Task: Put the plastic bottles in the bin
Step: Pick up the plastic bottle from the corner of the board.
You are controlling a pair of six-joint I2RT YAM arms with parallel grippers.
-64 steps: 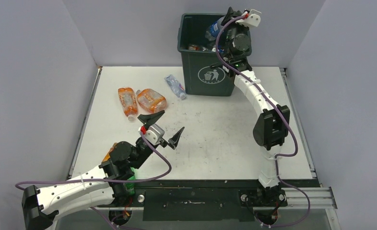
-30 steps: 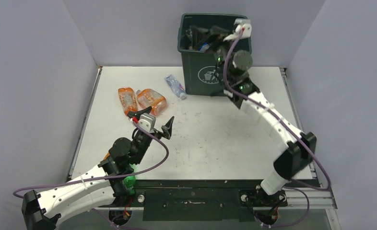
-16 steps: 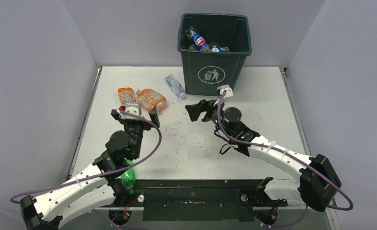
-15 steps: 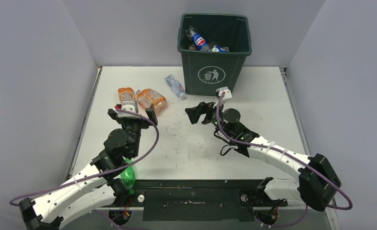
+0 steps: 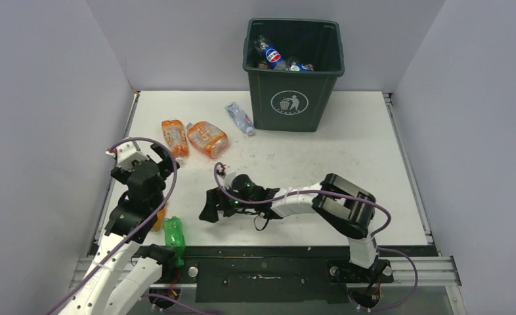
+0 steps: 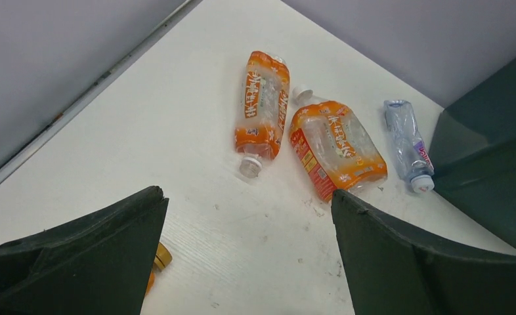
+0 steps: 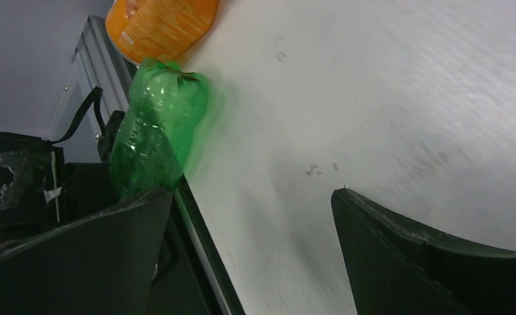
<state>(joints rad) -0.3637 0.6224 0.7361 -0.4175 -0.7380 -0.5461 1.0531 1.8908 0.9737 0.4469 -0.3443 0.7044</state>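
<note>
The dark green bin [image 5: 293,98] stands at the back of the table with several plastic bottles [image 5: 273,55] inside. Two orange bottles [image 5: 174,139] [image 5: 207,138] and a clear one [image 5: 239,118] lie left of it. They show again in the left wrist view: orange bottles [image 6: 262,105] [image 6: 337,147], clear bottle [image 6: 406,141], bin [image 6: 492,170]. A green bottle [image 5: 174,233] [image 7: 153,131] lies at the near edge beside another orange bottle [image 7: 160,23]. My left gripper [image 5: 144,164] [image 6: 247,192] hangs open and empty. My right gripper [image 5: 208,205] [image 7: 252,193] is open, low, just right of the green bottle.
The orange bottle beside the green one lies on the white table [image 5: 321,170] below my left gripper. The black front rail [image 5: 262,262] runs right under the green bottle. Grey walls close in the left, back and right sides.
My right arm has swung from the bin down across the table to the near left, by the green bottle. My left arm has pulled back to the left, away from the orange bottles.
</note>
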